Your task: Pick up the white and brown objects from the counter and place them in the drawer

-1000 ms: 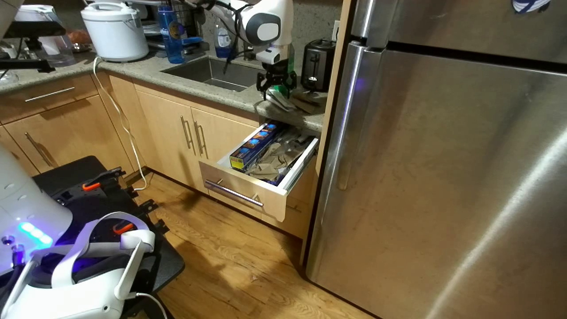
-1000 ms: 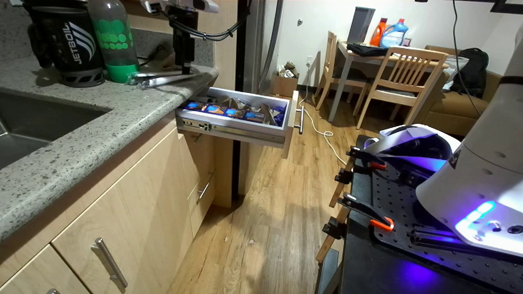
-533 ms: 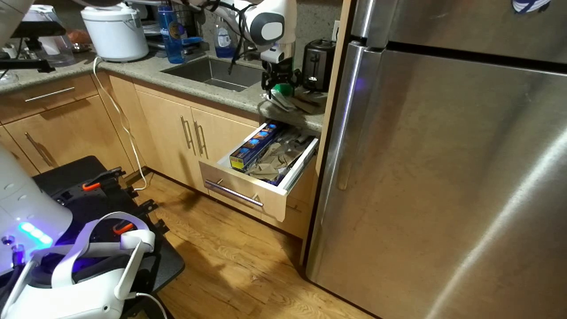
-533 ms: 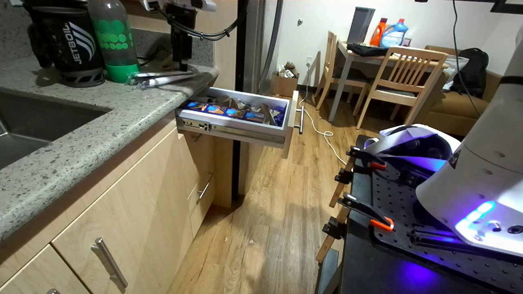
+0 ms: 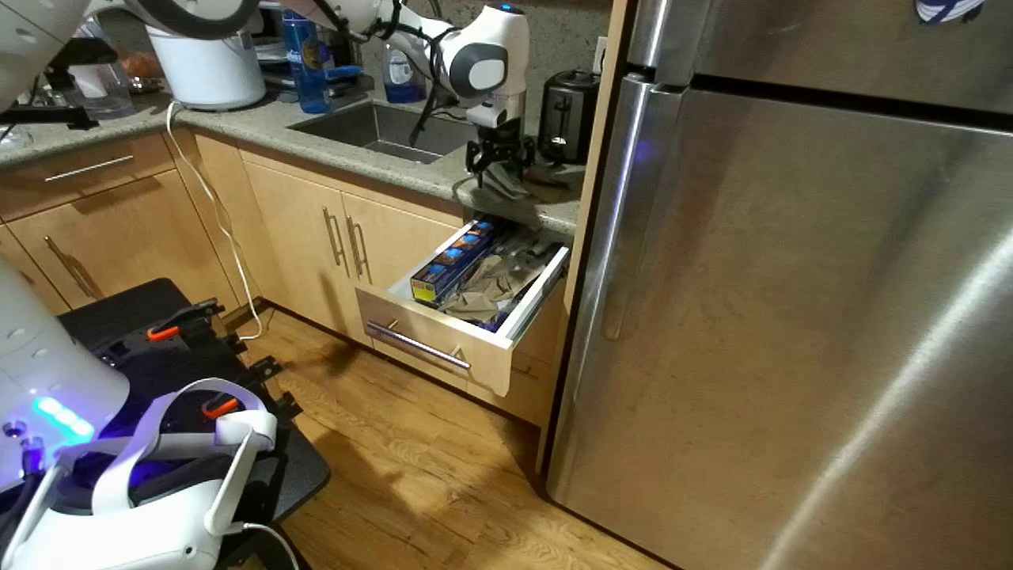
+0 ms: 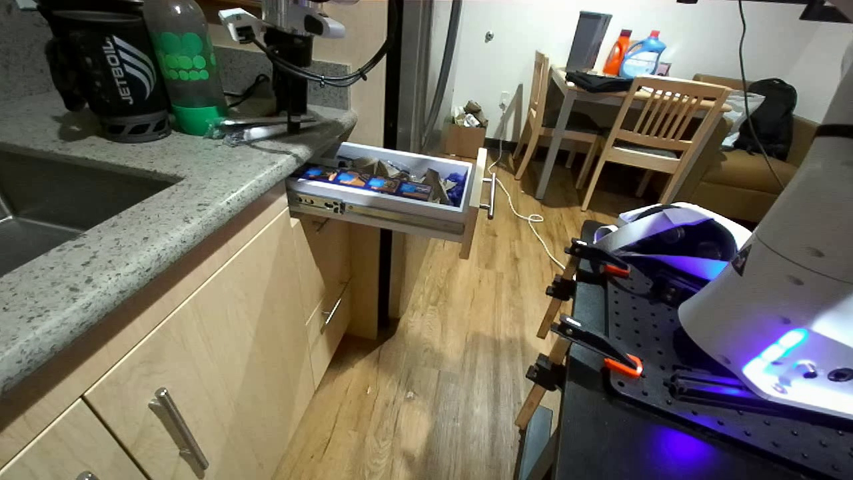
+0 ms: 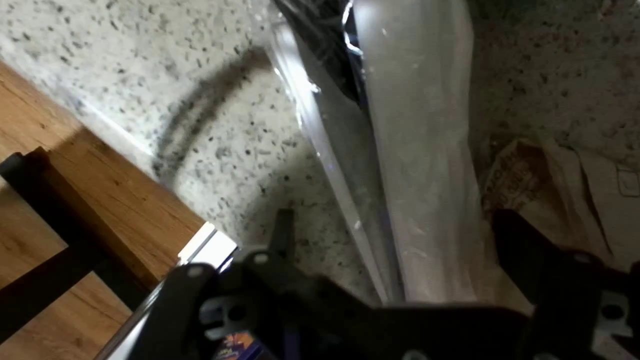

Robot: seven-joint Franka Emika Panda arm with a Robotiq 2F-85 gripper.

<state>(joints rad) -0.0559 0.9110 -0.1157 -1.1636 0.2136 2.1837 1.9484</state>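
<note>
The hand (image 7: 395, 222) is spread wide in the wrist view, gripping nothing, its 2 fingers (image 7: 283, 232) either side of the white wrapped object (image 7: 425, 150); whether the tips touch the table (image 7: 125, 65) I cannot tell. The object runs down the frame just right of centre, likely light, its plastic probably slick and crinkly, so a pinch across its width seems best. The brown object (image 7: 555, 200), probably soft paper, lies at right. The drawer (image 5: 487, 360) stands pulled out in both exterior views.

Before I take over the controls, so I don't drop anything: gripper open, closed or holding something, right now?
Gripper: open, holding nothing; in the wrist view its fingers stand apart with the white packet showing between them.
</note>
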